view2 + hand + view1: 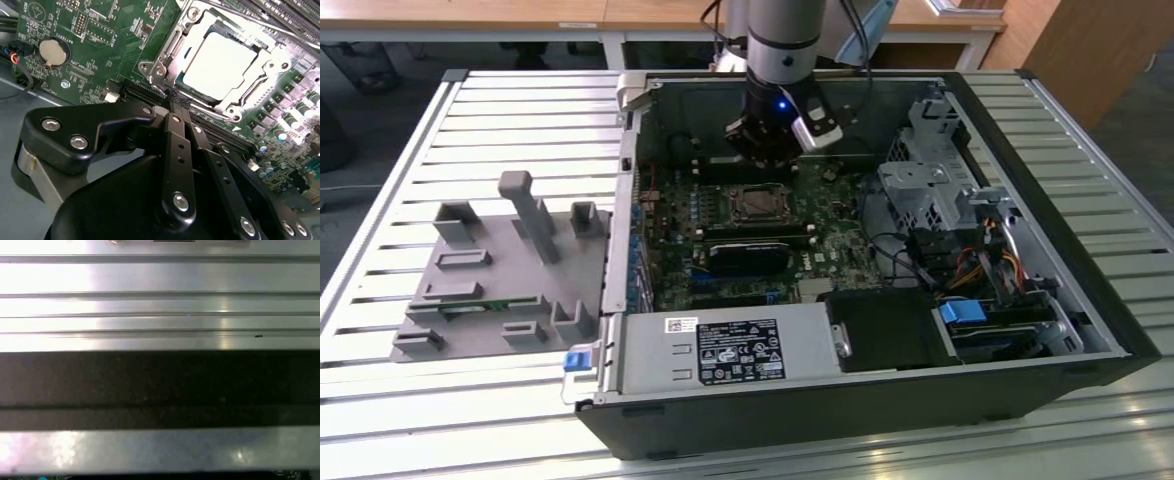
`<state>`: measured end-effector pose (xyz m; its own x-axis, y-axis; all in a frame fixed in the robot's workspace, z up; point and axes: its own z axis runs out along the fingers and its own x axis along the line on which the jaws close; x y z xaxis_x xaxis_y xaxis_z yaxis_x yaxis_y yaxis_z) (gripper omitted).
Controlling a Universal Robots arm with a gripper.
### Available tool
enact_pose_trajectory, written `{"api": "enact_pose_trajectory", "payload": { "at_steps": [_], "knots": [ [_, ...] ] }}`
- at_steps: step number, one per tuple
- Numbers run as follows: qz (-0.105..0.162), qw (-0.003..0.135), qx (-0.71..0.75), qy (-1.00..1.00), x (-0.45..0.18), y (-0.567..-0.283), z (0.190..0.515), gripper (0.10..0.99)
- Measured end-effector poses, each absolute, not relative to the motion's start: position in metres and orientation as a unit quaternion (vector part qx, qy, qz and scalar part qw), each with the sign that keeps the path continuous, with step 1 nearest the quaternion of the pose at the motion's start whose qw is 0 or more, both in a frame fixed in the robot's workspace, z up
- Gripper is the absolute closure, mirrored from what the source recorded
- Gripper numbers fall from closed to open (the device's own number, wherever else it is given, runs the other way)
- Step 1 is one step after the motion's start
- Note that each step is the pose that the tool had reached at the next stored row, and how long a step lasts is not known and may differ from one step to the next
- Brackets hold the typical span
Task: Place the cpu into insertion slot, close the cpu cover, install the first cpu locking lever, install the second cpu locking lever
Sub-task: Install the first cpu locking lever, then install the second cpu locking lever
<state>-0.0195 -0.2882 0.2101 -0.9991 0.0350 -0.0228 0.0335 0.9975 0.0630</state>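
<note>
The open computer case [881, 330] is the largest thing: a black sheet-metal box lying on its side on a table of pale ribbed aluminium slats [520, 110]. Taking the case as a clock face in the exterior view, a grey plastic fixture [494, 270] with upright pegs lies outside it at about 9 o'clock, and the boxed metal power supply [727, 352] sits near 7 o'clock.

Inside, the green motherboard [720, 240] is a stiff, flat board crowded with small parts. The insertion slot [758, 204] is near the middle of the board, at about 11 o'clock from the case centre. In the second wrist view the cpu [220, 62] already lies in the insertion slot [170, 47], a flat square with a smooth, pale metal face. The cpu cover [272, 67], a thin silver frame with a cut-out centre, appears to lie down around it.

The cpu is judged to be light and rigid, but fragile on its underside and slippery on its polished face; it is best taken by the edges. The cover and the thin wire levers look springy and stiff, and are best pushed at the ends.

The gripper [175, 107] is black metal with bolted links. It hangs just at the 12 o'clock side of the socket in the exterior view [767, 150], with its fingers [170, 112] drawn narrow, nearly together, and with nothing between them. The tips are right at the corner of the socket frame; contact cannot be told.
</note>
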Motion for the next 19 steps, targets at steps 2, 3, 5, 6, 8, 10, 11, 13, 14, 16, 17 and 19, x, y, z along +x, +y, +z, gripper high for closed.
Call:
{"api": "enact_pose_trajectory", "payload": {
  "at_steps": [2,3,5,6,8,10,11,13,14,16,17,19],
  "knots": [
    [0.031,0.012,0.017,0.999,-0.0195,-0.2894,0.2101,0.980],
    [0.031,0.012,0.017,0.999,-0.0195,-0.2900,0.2101,0.980],
    [0.031,0.012,0.017,0.999,-0.0194,-0.2908,0.2101,0.980],
    [0.031,0.012,0.017,0.999,-0.0193,-0.2912,0.2101,0.980],
    [0.031,0.012,0.017,0.999,-0.0192,-0.2918,0.2101,0.980],
    [0.031,0.012,0.017,0.999,-0.0191,-0.2925,0.2101,0.980],
    [0.031,0.012,0.017,0.999,-0.0190,-0.2928,0.2101,0.980],
    [0.031,0.012,0.017,0.999,-0.0190,-0.2937,0.2101,0.980],
    [0.031,0.012,0.017,0.999,-0.0189,-0.2941,0.2101,0.980],
    [0.031,0.012,0.017,0.999,-0.0188,-0.2952,0.2101,0.980],
    [0.031,0.012,0.017,0.999,-0.0188,-0.2957,0.2101,0.980],
    [0.031,0.012,0.017,0.999,-0.0188,-0.2967,0.2101,0.980]
  ]
}}
